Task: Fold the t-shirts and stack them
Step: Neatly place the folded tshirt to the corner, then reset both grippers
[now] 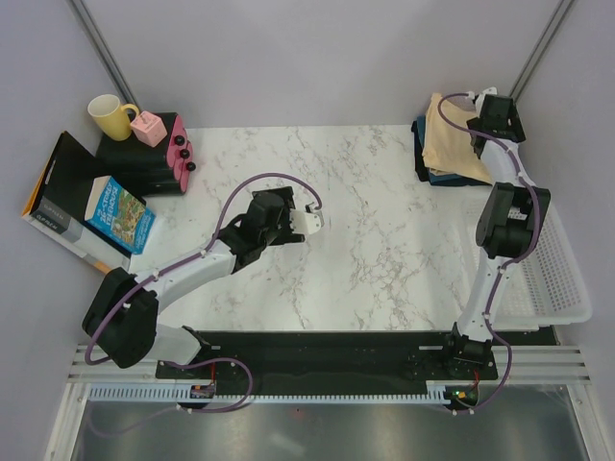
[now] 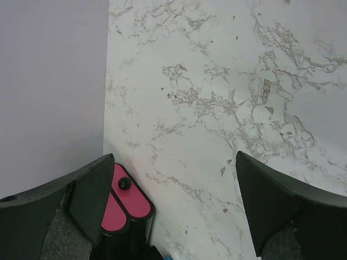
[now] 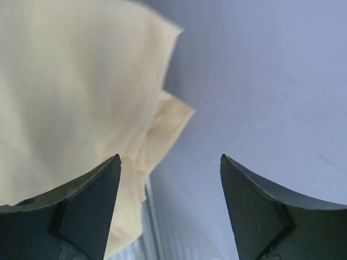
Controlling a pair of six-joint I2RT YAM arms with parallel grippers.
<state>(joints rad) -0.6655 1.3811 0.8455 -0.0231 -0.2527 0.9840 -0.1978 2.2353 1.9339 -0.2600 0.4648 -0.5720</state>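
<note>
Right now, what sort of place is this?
Probably a lab test cell, not a home: a marble-patterned table boxed in by plain grey panels, robot arms bolted to a black base plate at its near edge, and staged props like the stacked t-shirts and a yellow mug.

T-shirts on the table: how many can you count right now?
3, all stacked in the far right corner: cream t-shirt on top, teal t-shirt under it, dark t-shirt lowest. More may be hidden between.
</note>
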